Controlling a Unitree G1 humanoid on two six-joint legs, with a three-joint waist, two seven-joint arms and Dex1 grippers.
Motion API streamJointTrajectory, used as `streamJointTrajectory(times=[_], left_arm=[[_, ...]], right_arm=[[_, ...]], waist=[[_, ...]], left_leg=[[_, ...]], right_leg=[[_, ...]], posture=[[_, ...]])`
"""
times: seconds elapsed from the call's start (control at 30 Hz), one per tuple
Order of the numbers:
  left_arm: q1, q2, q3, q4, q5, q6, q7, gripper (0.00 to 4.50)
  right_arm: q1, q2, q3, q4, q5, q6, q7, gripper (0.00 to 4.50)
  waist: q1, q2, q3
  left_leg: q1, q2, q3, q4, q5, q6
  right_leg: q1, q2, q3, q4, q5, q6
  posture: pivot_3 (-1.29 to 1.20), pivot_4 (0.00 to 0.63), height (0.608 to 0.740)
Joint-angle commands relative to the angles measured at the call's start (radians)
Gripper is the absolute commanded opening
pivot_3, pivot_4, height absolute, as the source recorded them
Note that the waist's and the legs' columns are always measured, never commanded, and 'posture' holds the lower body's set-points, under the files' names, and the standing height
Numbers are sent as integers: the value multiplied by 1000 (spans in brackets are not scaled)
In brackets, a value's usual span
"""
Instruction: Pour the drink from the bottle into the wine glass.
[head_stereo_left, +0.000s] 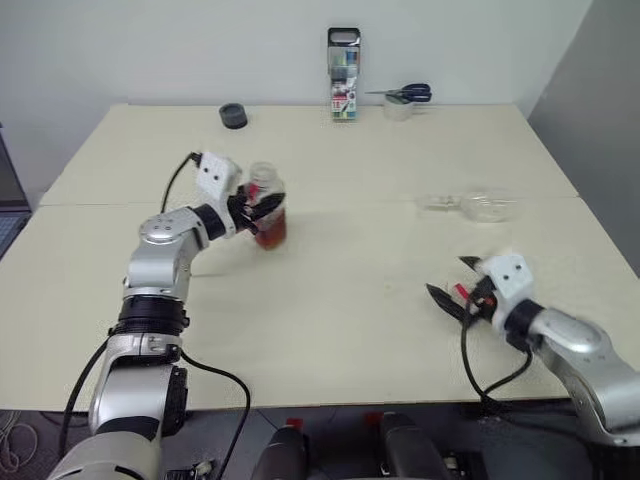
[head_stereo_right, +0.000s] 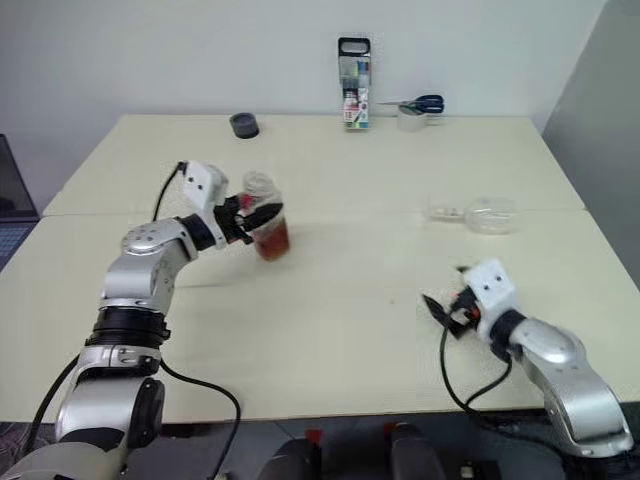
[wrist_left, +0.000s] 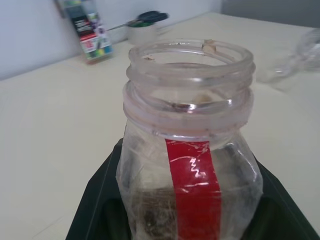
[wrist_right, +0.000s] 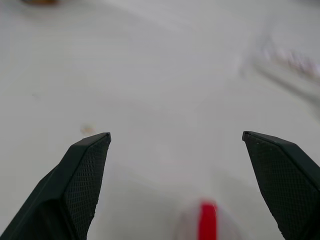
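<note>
Right gripper (head_stereo_left: 448, 282) at 4 o'clock, jaws spread wide, holding nothing. Left gripper (head_stereo_left: 262, 208) at 10 o'clock clamps the uncapped bottle (head_stereo_left: 268, 205), amber drink (head_stereo_left: 271, 233) low inside. Wine glass (head_stereo_left: 482, 205) lies tipped over at 2 o'clock, seemingly empty.

No legible text anywhere. Marker-pen case (head_stereo_left: 343, 75) at counter's far edge has printed labels w/ coloured blocks — lettering too small to read. Bottle (wrist_left: 192, 165) carries a plain red strip, no print on it. Nothing else shows writing, nos. or signs.
</note>
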Motion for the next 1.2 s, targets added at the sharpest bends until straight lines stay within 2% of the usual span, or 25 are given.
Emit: streamJointTrajectory(times=[0.03, 0.2, 0.33, 0.7, 0.77, 0.83, 0.97, 1.0, 1.2], left_arm=[[3, 36, 61, -34, 0, 0, 73, 1820], [27, 45, 122, -42, -7, 49, 204, 1820], [59, 50, 135, -88, -11, 74, 237, 1818], [158, 18, 169, -166, -40, 79, 301, 1818], [180, 5, 170, -180, -42, 75, 315, 2540], [199, -11, 174, -199, -55, 79, 320, 3029], [224, -29, 169, -225, -60, 82, 320, 4313], [227, -32, 169, -226, -59, 79, 320, 4476], [237, -38, 161, -217, -47, 53, 318, 4476]], right_arm=[[-107, 51, 76, -26, 47, 34, 38, 4500], [-295, 158, 199, 62, 40, 82, 53, 4500], [-405, 235, 251, 148, 16, 93, 47, 4500], [-495, 326, 304, 236, -41, 74, 56, 4500], [-499, 333, 305, 238, -46, 74, 58, 4500], [-501, 338, 306, 238, -48, 75, 59, 4500], [-499, 342, 305, 231, -48, 79, 59, 4500], [-498, 343, 305, 229, -49, 81, 60, 4500], [-492, 340, 304, 222, -51, 84, 63, 4500]], waist=[[4, 0, 0], [11, 0, 0], [11, 0, 0], [9, -1, 0], [10, -1, 0], [11, -1, -1], [11, -1, -1], [11, -1, -1], [11, -1, -1]], left_leg=[[0, 0, -1, 0, 0, 0], [-2, -2, 0, 2, 2, -3], [-2, -2, -1, 2, 2, -4], [-1, -2, 0, 1, 2, -4], [-1, -2, 0, 1, 2, -4], [-1, -2, 0, 1, 2, -4], [-1, -2, 0, 1, 2, -4], [-1, -2, 0, 1, 2, -4], [-1, -2, 0, 1, 2, -4]], right_leg=[[0, 0, -1, 0, 0, 0], [0, -4, 0, -1, 0, 0], [-1, -4, -1, 0, 0, 0], [-2, -4, -1, 0, 0, 0], [-2, -4, -1, 0, 0, 0], [-2, -4, -1, 0, 0, 0], [-2, -5, -1, 0, 0, 0], [-2, -5, -1, 0, 0, 0], [-2, -5, -1, 0, 0, -1]], posture=[[0, 150, 740], [0, 150, 740], [0, 150, 740], [0, 150, 740], [0, 150, 740], [0, 150, 740], [0, 150, 740], [0, 150, 740], [0, 150, 740]])
